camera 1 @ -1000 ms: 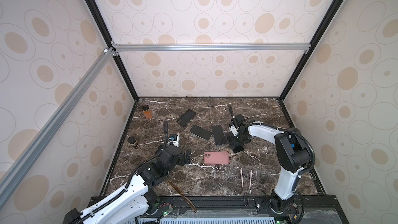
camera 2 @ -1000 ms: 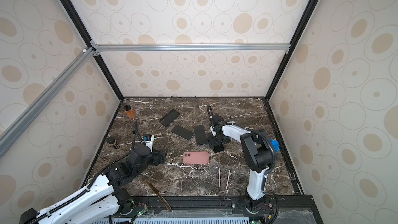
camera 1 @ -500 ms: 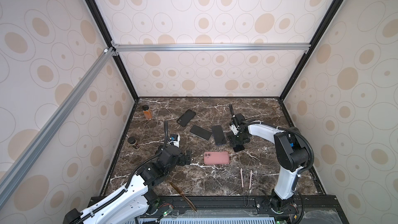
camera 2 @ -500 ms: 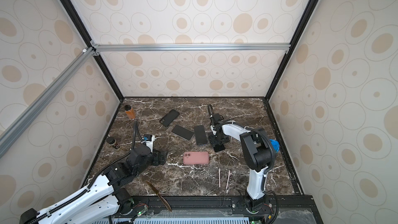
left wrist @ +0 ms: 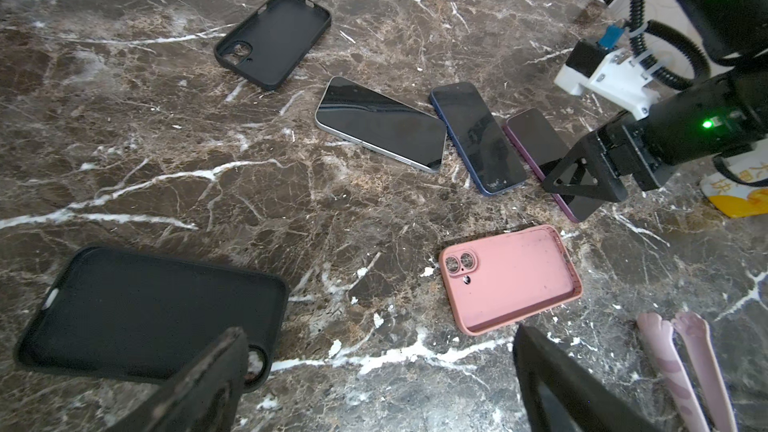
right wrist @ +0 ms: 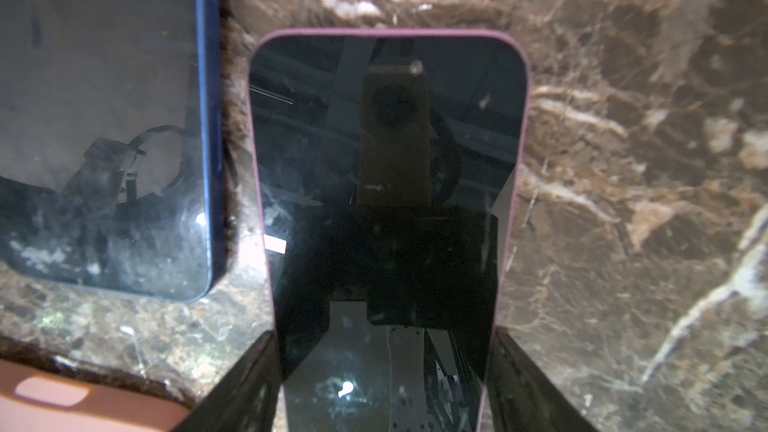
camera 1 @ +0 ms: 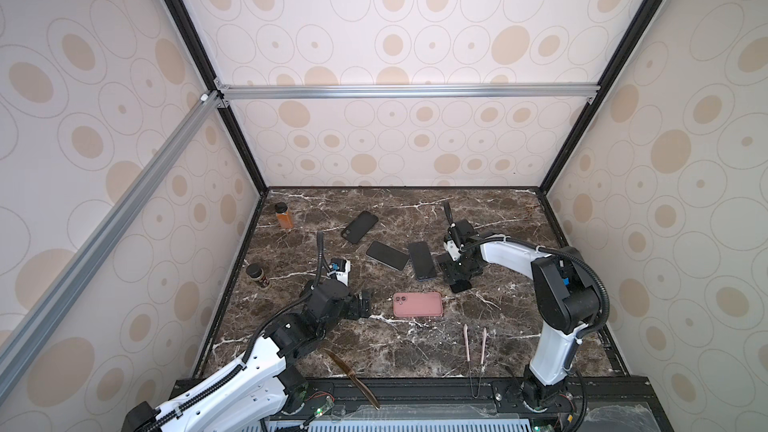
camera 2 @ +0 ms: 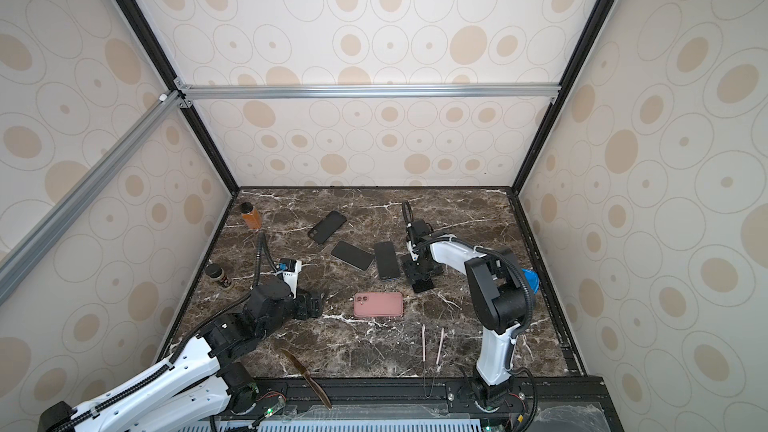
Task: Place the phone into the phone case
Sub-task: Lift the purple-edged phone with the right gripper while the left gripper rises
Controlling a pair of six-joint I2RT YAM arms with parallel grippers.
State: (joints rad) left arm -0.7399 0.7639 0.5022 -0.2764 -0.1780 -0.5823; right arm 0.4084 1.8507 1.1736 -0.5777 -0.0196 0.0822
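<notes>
The jaws of the right gripper, just narrowed, are clamping the purple phone along its edges, likely readying its lift, while the left gripper is gaping empty.

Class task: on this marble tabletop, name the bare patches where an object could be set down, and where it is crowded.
Bare: the far right corner of the table behind the right arm; the near strip between pink case, knife and pink tongs. Crowded: the middle, where silver phone, blue phone and purple phone, in the right pincer, lie side by side.
</notes>
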